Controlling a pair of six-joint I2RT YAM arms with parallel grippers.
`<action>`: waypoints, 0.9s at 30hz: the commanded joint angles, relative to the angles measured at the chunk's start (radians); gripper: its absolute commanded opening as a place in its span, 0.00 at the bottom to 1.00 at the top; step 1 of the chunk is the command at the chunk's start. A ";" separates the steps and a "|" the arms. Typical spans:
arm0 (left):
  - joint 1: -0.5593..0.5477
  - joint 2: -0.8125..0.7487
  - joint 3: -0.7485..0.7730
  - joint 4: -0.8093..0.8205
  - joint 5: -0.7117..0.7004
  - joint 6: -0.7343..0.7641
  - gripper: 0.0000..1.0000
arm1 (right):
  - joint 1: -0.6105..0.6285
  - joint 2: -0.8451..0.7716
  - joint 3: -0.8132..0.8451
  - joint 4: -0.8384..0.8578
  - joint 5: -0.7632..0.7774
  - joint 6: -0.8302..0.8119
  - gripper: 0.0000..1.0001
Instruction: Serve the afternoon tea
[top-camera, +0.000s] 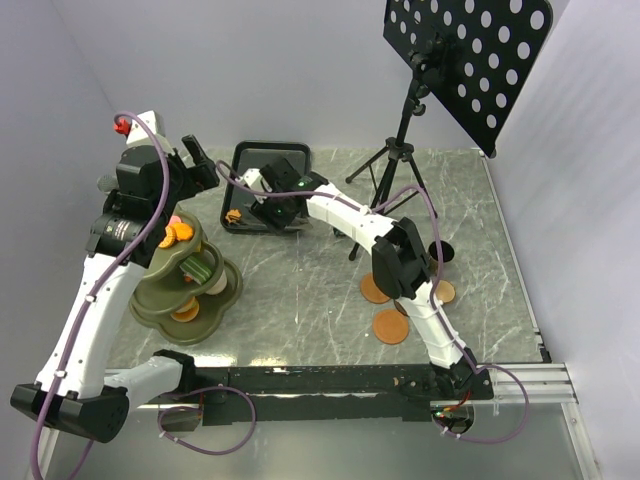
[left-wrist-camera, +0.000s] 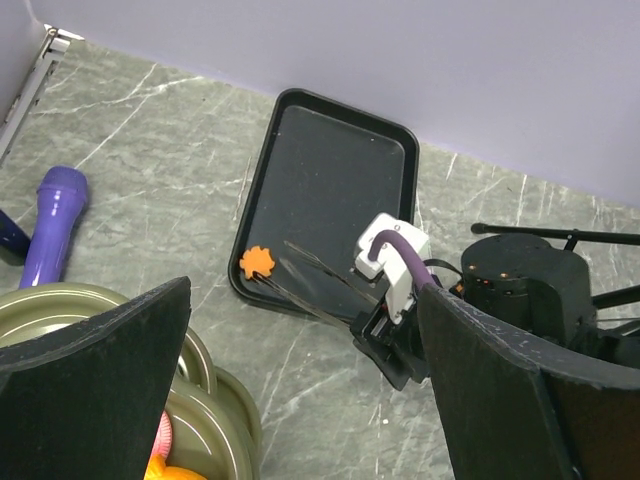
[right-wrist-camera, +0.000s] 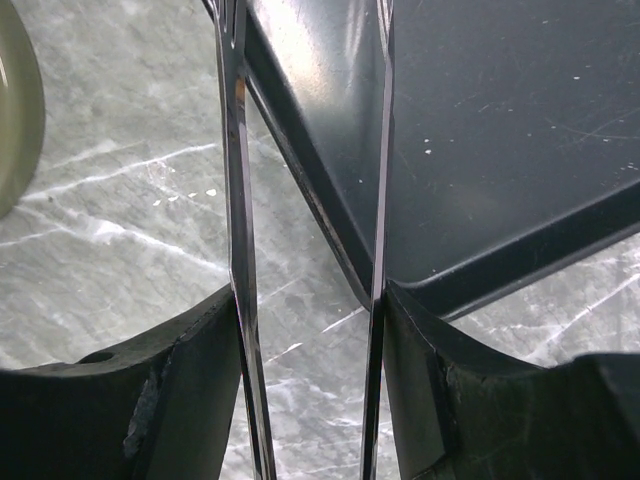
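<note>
One orange pastry (top-camera: 233, 214) lies at the near-left corner of the black tray (top-camera: 262, 160); it also shows in the left wrist view (left-wrist-camera: 257, 262). My right gripper (top-camera: 277, 208) holds thin metal tongs (left-wrist-camera: 318, 284), whose tips reach next to that pastry. The two tong arms (right-wrist-camera: 238, 200) run between my right fingers (right-wrist-camera: 190, 380). My left gripper (top-camera: 195, 153) is open and empty, raised above the green tiered stand (top-camera: 160, 300), which holds orange (top-camera: 176, 236), pink and green (top-camera: 198, 268) pastries. Three brown-orange saucers (top-camera: 391, 326) lie at the front right. A dark cup stands at the right.
A tripod (top-camera: 395, 160) with a perforated black music-stand plate (top-camera: 470, 55) stands at the back right. A purple torch-like object (left-wrist-camera: 55, 222) lies left of the tray. The right arm stretches across the middle of the marble table (top-camera: 300, 300).
</note>
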 joint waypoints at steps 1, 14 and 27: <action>0.005 -0.028 -0.002 0.031 -0.009 0.019 1.00 | 0.017 0.018 0.027 0.027 -0.007 -0.037 0.59; -0.019 -0.062 -0.014 0.018 -0.050 0.062 1.00 | 0.024 0.063 0.029 0.065 0.034 -0.071 0.58; -0.079 -0.085 -0.016 0.006 -0.090 0.091 1.00 | 0.024 0.101 0.042 0.088 0.099 -0.088 0.49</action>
